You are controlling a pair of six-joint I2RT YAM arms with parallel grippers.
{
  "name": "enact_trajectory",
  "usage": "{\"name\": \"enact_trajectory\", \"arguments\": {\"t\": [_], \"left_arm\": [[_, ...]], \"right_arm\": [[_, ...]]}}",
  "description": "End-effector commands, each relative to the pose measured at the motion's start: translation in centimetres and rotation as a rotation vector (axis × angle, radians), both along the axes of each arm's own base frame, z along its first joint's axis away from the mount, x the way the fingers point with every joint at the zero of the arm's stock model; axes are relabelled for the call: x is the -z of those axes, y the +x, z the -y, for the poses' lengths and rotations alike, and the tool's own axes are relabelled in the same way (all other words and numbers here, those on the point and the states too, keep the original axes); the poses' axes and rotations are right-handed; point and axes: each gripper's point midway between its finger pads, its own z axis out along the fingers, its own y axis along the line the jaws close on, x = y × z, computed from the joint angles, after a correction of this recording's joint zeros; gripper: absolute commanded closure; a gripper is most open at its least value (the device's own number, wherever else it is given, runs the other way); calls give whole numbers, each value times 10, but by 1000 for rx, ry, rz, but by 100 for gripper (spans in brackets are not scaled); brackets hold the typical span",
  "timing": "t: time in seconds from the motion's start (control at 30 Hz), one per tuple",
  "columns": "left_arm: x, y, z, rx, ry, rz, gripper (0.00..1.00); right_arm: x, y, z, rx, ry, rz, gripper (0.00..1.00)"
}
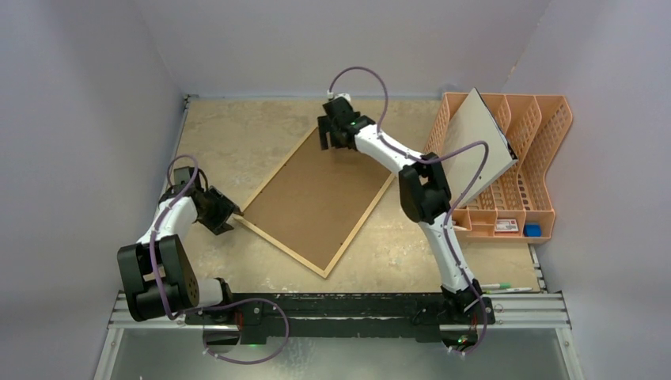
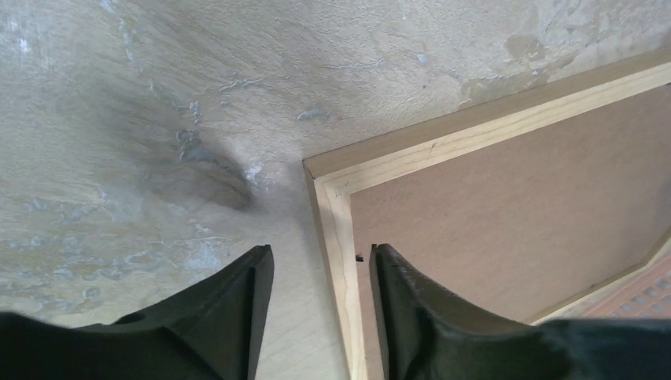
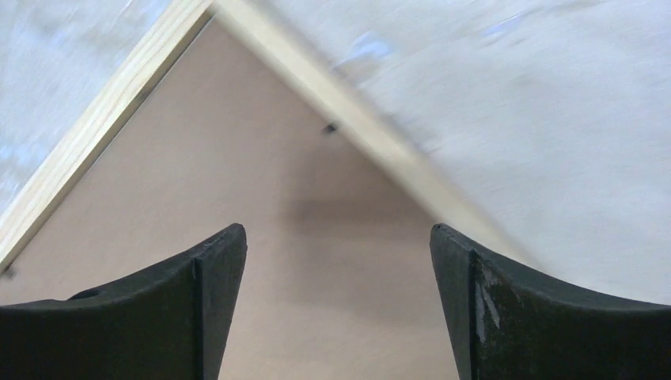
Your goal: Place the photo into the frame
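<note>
1. Frame (image 1: 316,198) lies flat in the middle of the table (image 1: 229,134), slanted, brown back up, with one corner toward the far edge and one toward the left edge.
2. The left gripper (image 2: 320,253) sits at the left-edge corner, jaws partly apart astride the wood rail and not clamping it.
3. The right gripper (image 3: 336,233) hovers over the far-edge corner, jaws wide, holding nothing.
4. The photo is nowhere visible. If it sits under the back, the task looks nearly done; if not, insertion is left.
</note>
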Motion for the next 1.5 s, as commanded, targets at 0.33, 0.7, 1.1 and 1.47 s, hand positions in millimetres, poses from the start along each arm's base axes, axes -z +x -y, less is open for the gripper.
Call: {"name": "enact_trajectory", "arguments": {"t": [0.33,0.7,1.1,1.47], "left_arm": [[-1,26,10,80,-76,100,27],[12,34,18,110,-146,73,26],[1,105,-6,202,-84,142,28],[12,153,-14,178,-111,169,31]], "right_arm": [[7,45,62,67,28,-42,4],[50,13,71,25,42,-182,4],[48,-59,72,-80,123,-311,9],[49,-138,73,-77,217,-427,12]]}}
